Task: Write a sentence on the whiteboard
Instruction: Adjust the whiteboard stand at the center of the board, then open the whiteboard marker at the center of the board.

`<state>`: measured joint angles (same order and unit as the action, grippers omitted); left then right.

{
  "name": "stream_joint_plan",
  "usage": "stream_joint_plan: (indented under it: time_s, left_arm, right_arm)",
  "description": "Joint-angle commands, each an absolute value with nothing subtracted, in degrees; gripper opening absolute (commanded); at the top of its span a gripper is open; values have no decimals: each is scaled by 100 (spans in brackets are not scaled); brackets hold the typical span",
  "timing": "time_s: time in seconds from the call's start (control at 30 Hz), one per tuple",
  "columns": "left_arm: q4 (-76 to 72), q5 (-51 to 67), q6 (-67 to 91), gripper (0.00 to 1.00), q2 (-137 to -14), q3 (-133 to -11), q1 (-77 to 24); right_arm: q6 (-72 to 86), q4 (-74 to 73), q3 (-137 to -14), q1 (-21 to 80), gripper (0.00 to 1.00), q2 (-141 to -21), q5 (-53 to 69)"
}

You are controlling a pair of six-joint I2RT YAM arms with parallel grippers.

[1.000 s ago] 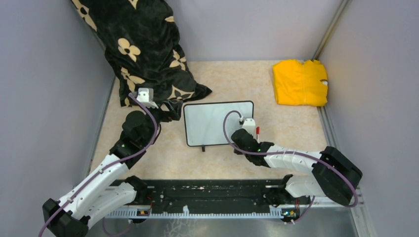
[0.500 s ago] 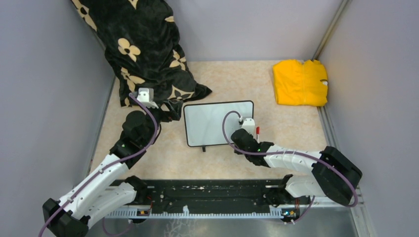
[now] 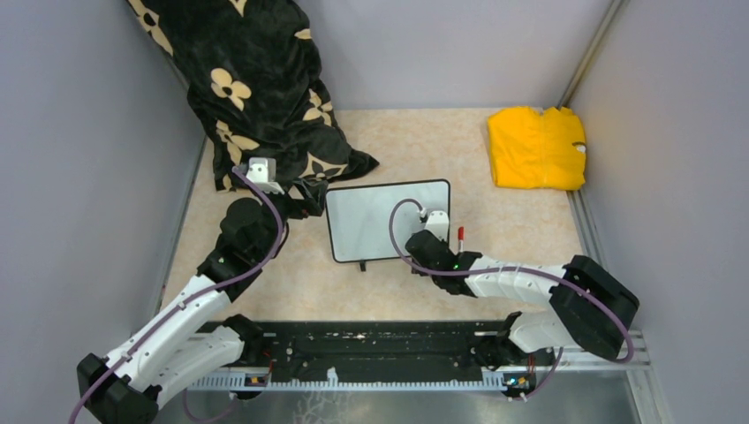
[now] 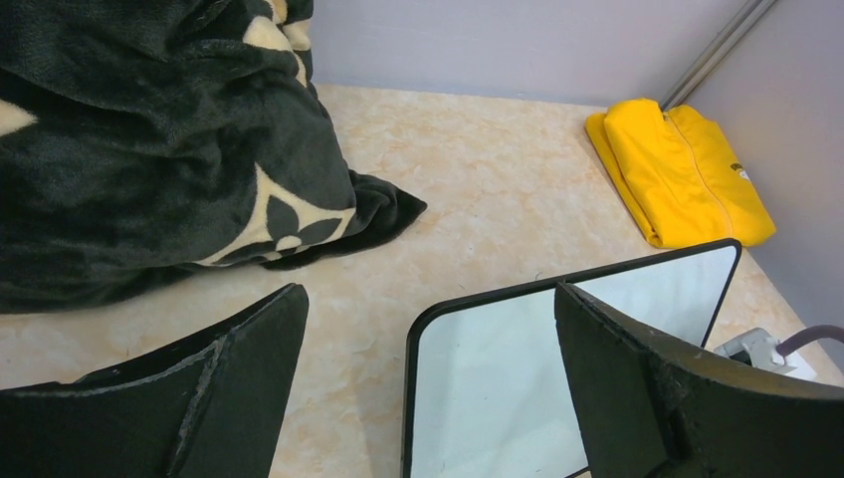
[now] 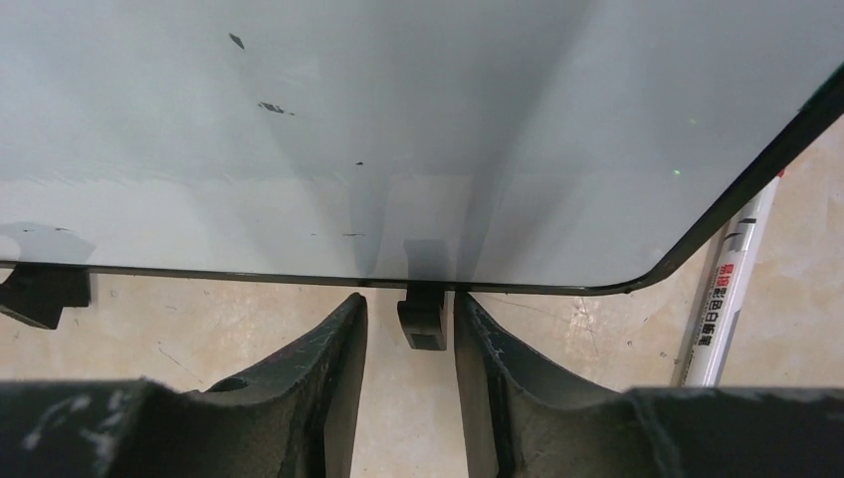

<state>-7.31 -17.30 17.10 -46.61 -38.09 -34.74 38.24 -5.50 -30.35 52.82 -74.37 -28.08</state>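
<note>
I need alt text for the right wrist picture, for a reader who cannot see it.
An almost blank whiteboard with a black frame fills the upper picture. Below its near edge, the right gripper stands open, one small black foot between its fingers, and a marker lies on the table at the right.

The small rectangular whiteboard [image 3: 375, 221] with thin black frame and rounded corners stands propped up, leaning back, at the middle of the beige counter [image 3: 424, 141], slightly askew; its white face carries a few tiny dark specks; two small black feet [image 5: 425, 321] jut from its near edge.
</note>
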Motion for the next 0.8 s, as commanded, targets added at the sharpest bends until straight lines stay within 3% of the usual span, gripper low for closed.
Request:
stream_joint_plan:
  time_s: [0.0,0.17,0.33,0.57,0.77]
  left_arm:
    - [-870,-1645,1749,99,-4663,-3773,-3501]
    - [-870,-1661,1741,99,-4650,-3772,-3504]
    - [-879,-1653,1778,99,-4650,-3777,-3504]
    - [-880,-1735,1863,99,-4634,-3766,-3507]
    - [-879,-1743,1854,99,-4660,-3772,-3500]
  right_arm:
    - [3913,-501,-3270,5353,42,-7265,-2917]
    - [4002,-961,-3265,5353,54,-6588,-2935]
    - [4064,-1739,-3232,5263,57,-5586,-3307]
    - [4043,-2042,-2671,3649,53,-4742,-2219]
    - [4090,-1919,-2479,3499,49,-5013,-2156]
